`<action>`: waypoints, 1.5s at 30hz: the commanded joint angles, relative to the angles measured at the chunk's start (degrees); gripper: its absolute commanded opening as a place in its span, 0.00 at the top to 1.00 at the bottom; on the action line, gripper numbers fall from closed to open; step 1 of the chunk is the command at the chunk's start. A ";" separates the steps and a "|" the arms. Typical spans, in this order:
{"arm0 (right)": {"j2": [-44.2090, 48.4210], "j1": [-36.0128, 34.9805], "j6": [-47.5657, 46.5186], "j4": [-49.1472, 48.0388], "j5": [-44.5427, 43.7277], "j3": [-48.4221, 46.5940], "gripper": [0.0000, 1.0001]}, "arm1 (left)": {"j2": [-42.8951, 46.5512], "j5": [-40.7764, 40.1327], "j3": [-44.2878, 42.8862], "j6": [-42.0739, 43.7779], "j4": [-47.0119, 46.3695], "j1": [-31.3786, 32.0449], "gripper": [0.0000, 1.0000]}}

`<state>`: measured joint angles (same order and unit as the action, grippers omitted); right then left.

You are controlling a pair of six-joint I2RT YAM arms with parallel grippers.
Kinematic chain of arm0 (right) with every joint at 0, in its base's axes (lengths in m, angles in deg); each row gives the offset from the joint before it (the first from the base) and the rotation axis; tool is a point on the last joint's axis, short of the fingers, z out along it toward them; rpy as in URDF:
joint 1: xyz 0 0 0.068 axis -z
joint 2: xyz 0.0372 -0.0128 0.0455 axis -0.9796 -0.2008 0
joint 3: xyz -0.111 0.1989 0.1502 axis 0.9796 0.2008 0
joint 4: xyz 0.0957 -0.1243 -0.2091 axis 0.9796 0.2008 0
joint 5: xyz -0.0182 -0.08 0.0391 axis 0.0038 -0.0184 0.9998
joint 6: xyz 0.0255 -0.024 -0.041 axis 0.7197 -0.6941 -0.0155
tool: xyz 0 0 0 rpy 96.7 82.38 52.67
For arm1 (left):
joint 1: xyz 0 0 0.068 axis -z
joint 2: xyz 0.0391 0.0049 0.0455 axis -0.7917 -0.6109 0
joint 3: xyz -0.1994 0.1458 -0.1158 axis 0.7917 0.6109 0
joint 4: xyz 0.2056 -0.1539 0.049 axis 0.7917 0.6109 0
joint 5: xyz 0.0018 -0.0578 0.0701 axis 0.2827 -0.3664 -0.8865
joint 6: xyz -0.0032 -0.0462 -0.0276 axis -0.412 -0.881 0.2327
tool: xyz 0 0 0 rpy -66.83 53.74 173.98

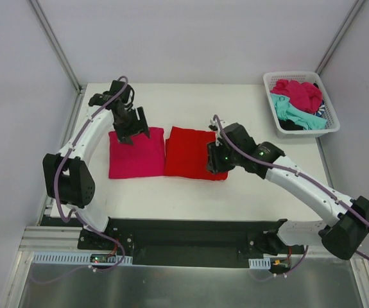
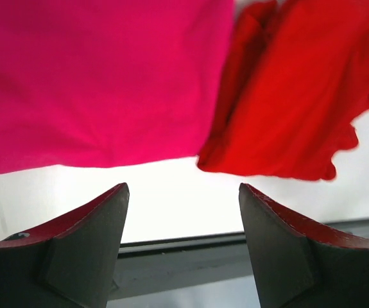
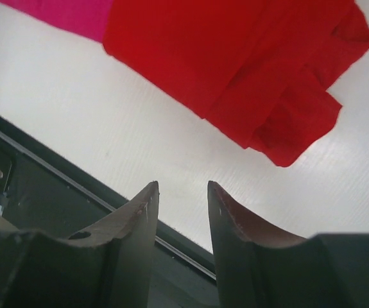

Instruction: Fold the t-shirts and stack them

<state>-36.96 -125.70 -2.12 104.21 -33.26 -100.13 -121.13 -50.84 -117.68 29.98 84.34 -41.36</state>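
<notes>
Two folded t-shirts lie side by side in the middle of the table: a magenta-pink one (image 1: pixel 135 154) on the left and a bright red one (image 1: pixel 188 153) to its right, their edges touching. My left gripper (image 1: pixel 131 129) hangs over the far edge of the pink shirt, open and empty. The left wrist view shows the pink shirt (image 2: pixel 101 77) and the red shirt (image 2: pixel 300 90) beyond its fingertips (image 2: pixel 115 199). My right gripper (image 1: pixel 214 158) is at the red shirt's right edge, open, holding nothing. The red shirt (image 3: pixel 235 64) has a loose ruffled corner in the right wrist view.
A white lattice basket (image 1: pixel 280 125) stands at the back right of the table with several crumpled shirts, magenta (image 1: pixel 298 93), teal (image 1: pixel 291 112) and dark. The table's dark front rail (image 3: pixel 36 186) runs along the near edge, well clear of the right gripper.
</notes>
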 commanded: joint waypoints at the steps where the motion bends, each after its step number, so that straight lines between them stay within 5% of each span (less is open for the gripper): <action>1: 0.53 6.76 0.78 -4.04 4.87 2.97 0.60 | -2.44 10.27 2.35 -1.76 -3.85 4.12 0.31; 13: -2.28 21.18 3.68 -14.76 20.86 11.42 0.59 | -6.67 25.12 8.05 -7.12 -18.87 10.20 0.31; 29: -3.07 28.21 2.54 -16.79 28.16 10.63 0.59 | -10.61 13.79 10.96 -4.14 -21.34 9.32 0.32; 45: -9.04 34.10 3.16 -22.58 31.50 10.20 0.60 | -20.29 17.13 7.28 -7.39 -30.31 8.70 0.33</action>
<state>-44.31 -92.26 0.97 84.49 -3.77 -87.78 -139.49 -34.58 -106.51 24.17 56.01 -32.21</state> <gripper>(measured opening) 0.405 0.670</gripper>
